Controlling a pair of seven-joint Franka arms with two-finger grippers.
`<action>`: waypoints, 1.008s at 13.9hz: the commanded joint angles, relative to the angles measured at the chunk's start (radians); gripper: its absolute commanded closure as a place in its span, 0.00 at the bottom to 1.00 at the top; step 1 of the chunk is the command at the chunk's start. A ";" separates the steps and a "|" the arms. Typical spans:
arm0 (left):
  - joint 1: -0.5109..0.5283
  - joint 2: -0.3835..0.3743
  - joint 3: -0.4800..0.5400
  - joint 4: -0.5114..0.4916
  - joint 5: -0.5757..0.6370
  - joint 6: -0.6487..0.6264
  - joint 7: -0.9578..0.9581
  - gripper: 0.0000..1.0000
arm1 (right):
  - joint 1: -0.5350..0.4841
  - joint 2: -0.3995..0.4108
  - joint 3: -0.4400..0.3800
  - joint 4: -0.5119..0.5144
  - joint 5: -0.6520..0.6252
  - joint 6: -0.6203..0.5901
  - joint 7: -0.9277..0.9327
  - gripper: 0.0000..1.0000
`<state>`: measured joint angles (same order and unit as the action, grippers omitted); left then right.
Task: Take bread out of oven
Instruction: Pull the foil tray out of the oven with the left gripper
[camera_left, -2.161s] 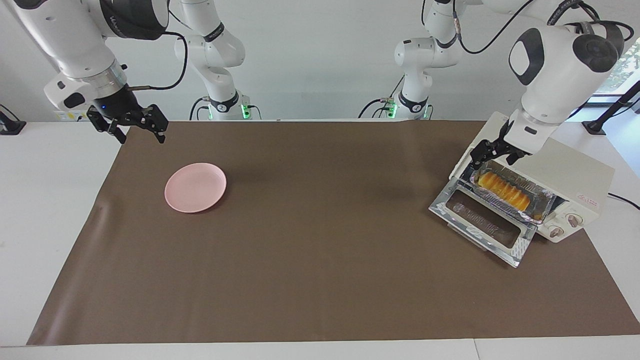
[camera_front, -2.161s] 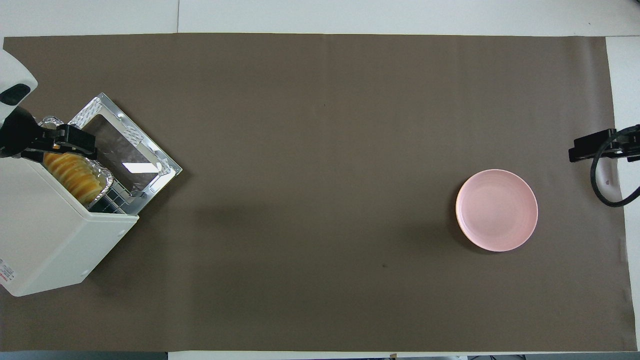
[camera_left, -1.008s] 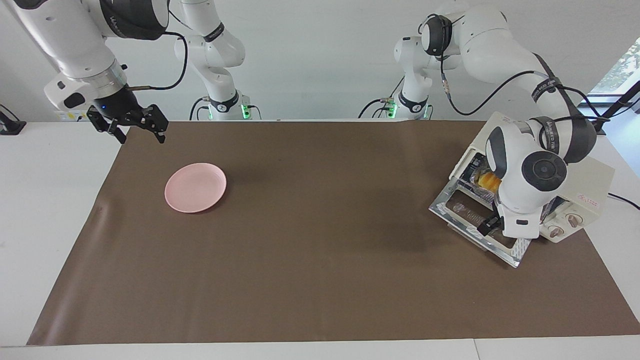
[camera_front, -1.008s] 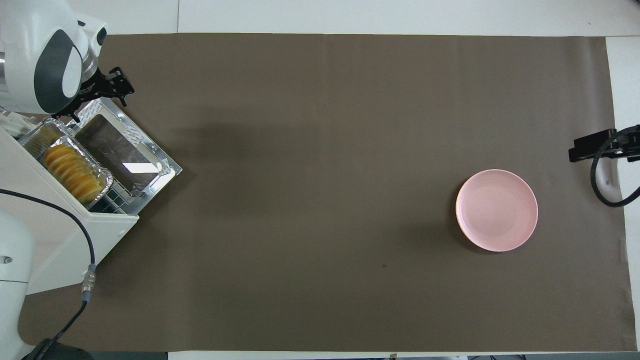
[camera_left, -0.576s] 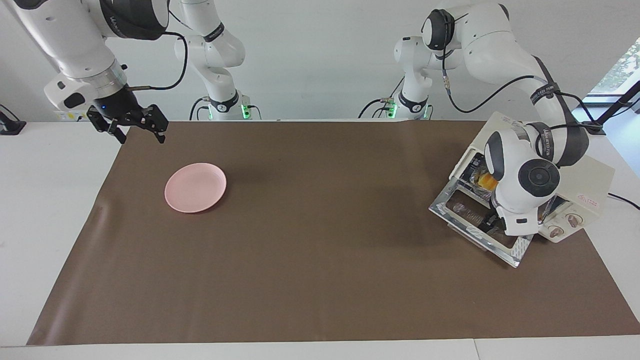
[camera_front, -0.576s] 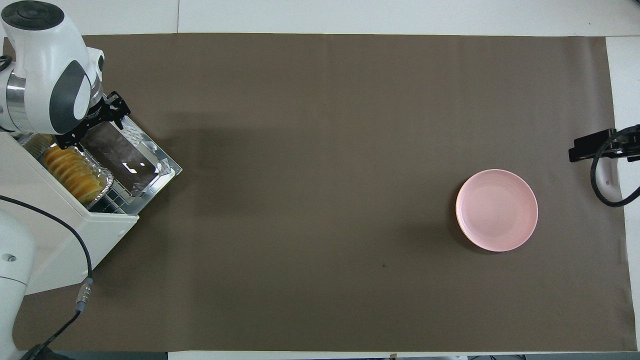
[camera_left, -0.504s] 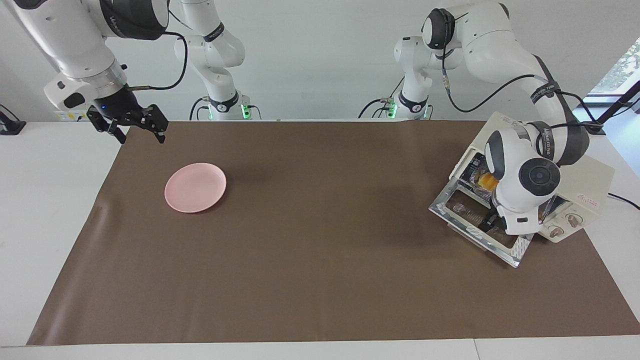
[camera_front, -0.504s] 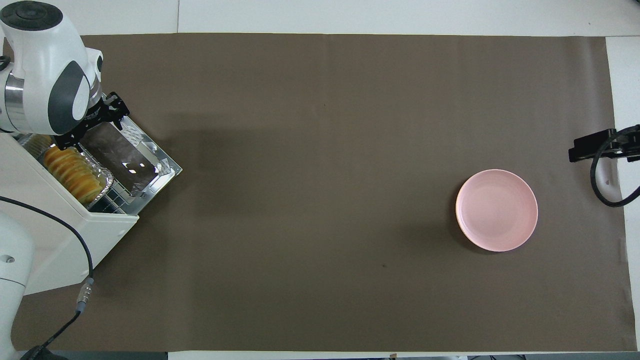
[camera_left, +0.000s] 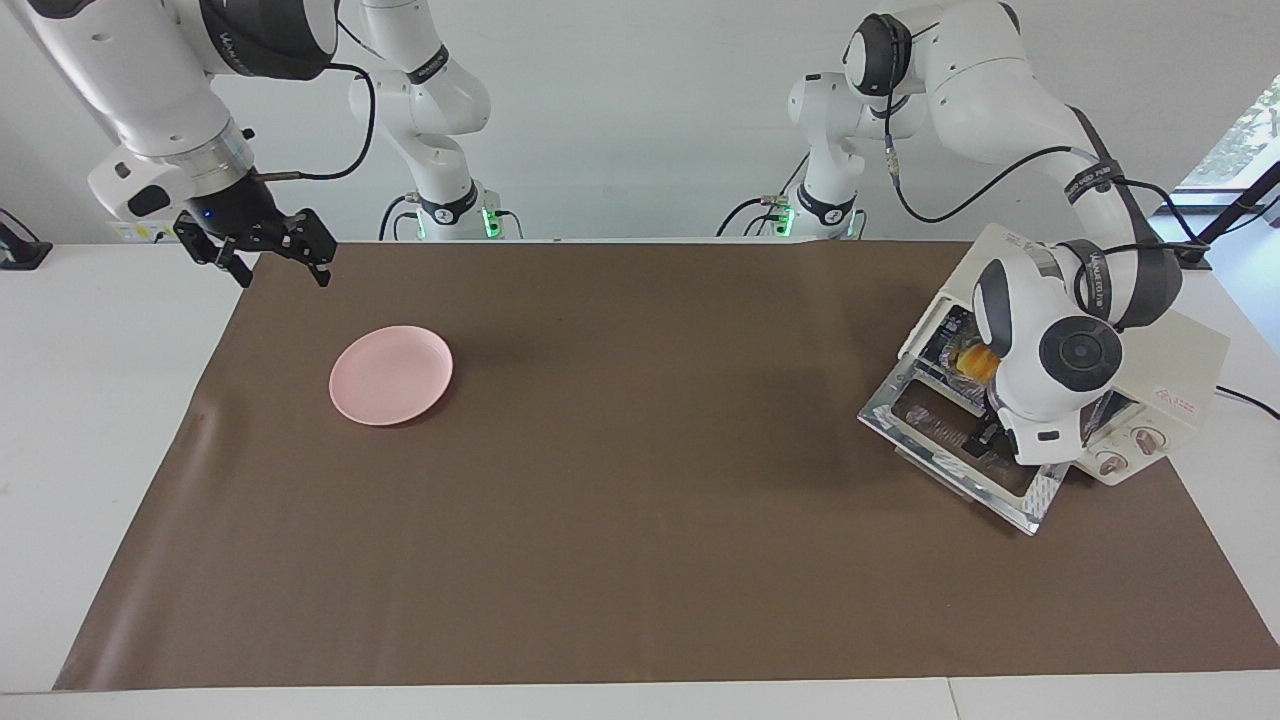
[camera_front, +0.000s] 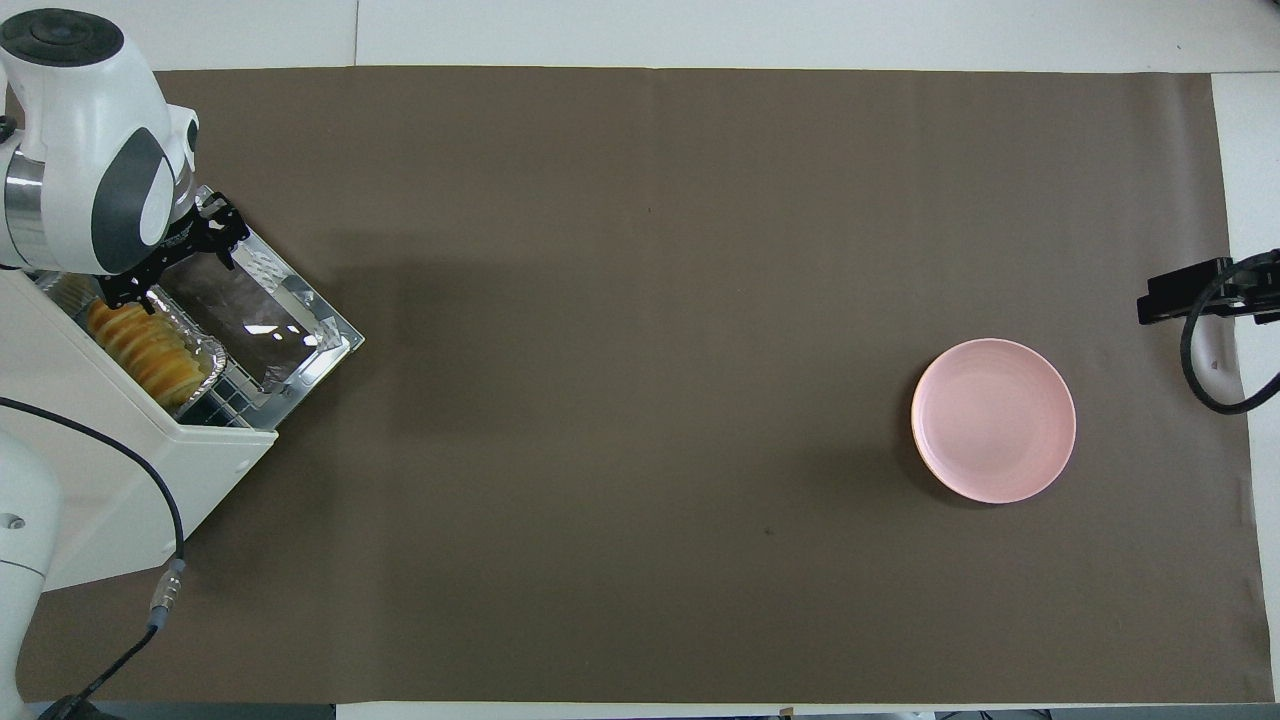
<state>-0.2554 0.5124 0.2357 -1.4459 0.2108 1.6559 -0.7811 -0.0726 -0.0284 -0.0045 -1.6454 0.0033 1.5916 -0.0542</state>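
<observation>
The cream-white oven (camera_left: 1185, 365) (camera_front: 120, 470) stands at the left arm's end of the table, its chrome glass door (camera_left: 1030, 498) (camera_front: 300, 305) folded down flat. The bread (camera_front: 145, 350) (camera_left: 968, 358), a yellow-orange row of slices, lies in a crinkled foil tray (camera_front: 208, 352) on the rack at the oven's mouth. My left gripper (camera_front: 170, 262) (camera_left: 985, 440) hangs open, low over the door just in front of the tray and holding nothing; its wrist hides most of the bread in the facing view. Over the mat's edge at the right arm's end, my right gripper (camera_left: 255, 258) (camera_front: 1190, 292) waits open.
A round pink plate (camera_left: 391, 374) (camera_front: 993, 420) lies on the brown mat (camera_left: 620, 480) toward the right arm's end. Two knobs (camera_left: 1130, 450) face outward on the oven's front panel. The left arm's cable (camera_front: 165, 560) trails beside the oven.
The left gripper has come round from the tray's end over the oven to the open door, then slid in toward the oven's mouth. The right arm has not moved.
</observation>
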 joint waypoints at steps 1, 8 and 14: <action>-0.005 -0.064 0.002 -0.109 0.024 0.041 -0.035 0.00 | -0.015 -0.016 0.011 -0.013 -0.016 -0.002 -0.021 0.00; -0.002 -0.086 0.001 -0.186 0.024 0.188 -0.063 0.00 | -0.015 -0.018 0.012 -0.014 -0.016 -0.007 -0.022 0.00; 0.007 -0.097 0.001 -0.208 0.024 0.197 -0.060 0.00 | -0.016 -0.018 0.011 -0.016 -0.016 -0.007 -0.022 0.00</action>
<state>-0.2484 0.4580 0.2377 -1.6006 0.2109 1.8322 -0.8241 -0.0726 -0.0286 -0.0046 -1.6454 0.0033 1.5916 -0.0542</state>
